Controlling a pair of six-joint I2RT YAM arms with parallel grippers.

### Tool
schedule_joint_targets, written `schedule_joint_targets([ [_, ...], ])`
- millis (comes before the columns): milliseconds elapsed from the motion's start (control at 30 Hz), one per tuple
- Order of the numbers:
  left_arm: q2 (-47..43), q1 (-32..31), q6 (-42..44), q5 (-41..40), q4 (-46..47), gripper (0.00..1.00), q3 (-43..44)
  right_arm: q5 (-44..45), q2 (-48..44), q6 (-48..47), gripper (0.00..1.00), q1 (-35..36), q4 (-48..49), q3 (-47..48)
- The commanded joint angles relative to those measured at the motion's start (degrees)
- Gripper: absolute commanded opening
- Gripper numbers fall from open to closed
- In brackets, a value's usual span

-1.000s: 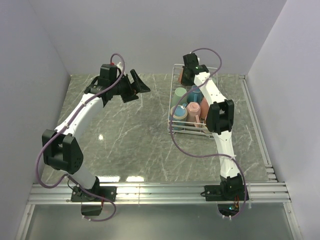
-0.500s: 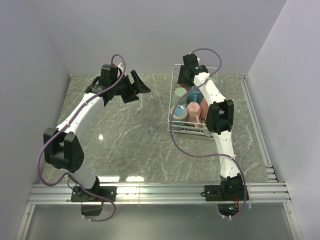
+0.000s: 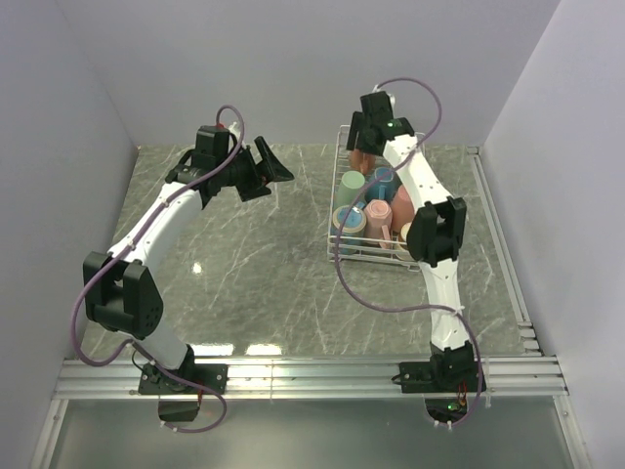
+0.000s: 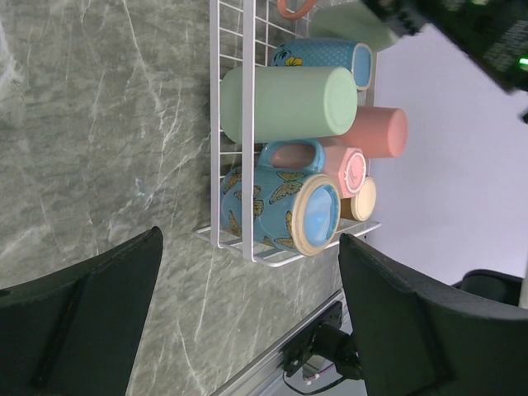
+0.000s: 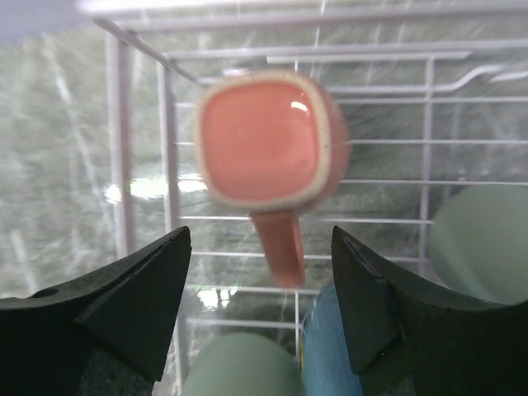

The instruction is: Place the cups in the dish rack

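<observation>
- Cups [image 4: 285, 103] sit in the dish rack [image 4: 216, 124], a salmon cup [image 5: 268, 140] at its far end.
- My right gripper [image 5: 260, 247] hangs above that cup, jaws apart, empty.
- My left gripper [image 4: 250, 247] hovers beside the rack, jaws wide, empty.

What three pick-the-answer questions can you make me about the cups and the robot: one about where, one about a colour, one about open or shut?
1. Where is the salmon cup?
A) inside the dish rack
B) outside it
C) on top of the robot arm

2. What colour is the butterfly cup?
A) yellow
B) blue
C) black

3. How is the right gripper?
A) shut on a cup
B) shut on nothing
C) open, holding nothing

Answers:
1 A, since rack wires run around and under it in the right wrist view.
2 B, since its body is blue with butterflies on it.
3 C, since its jaws stand wide apart and touch no cup.
</observation>
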Motion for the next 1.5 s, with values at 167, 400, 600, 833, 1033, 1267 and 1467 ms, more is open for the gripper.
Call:
schedule_joint_targets([
  [167,-4.0,0.21,0.19,0.43,1.31,0.92,0.62,2.57,-19.04,-2.06,0.78,0.28,1.25,-3.49],
  [400,-4.53,0.12,0.02,0.17,2.01,0.92,0.1,3.8,-35.31,-2.24,0.78,0.28,1.33,-20.36],
  [600,-2.61,-0.4,-0.42,0.35,3.59,0.92,-0.08,3.01,-52.62,-1.27,0.79,0.28,1.77,-38.46],
  [833,3.11,-3.92,2.12,-1.05,0.78,0.97,10.44,-8.31,-76.0,2.33,0.79,0.28,9.4,-64.89],
  [1033,6.8,-5.77,3.18,-3.42,-0.1,0.99,18.99,-17.55,-97.01,8.74,0.96,0.28,24.26,-85.05],
  [1267,6.03,-5.59,9.58,-17.79,-5.19,0.99,27.95,-16.44,-103.71,3.66,0.99,0.19,20.15,-88.86],
  [1467,-2.37,-4.45,13.37,-34.59,7.01,0.99,17.9,-11.22,-103.79,2.25,0.99,0.28,12.85,-87.44],
])
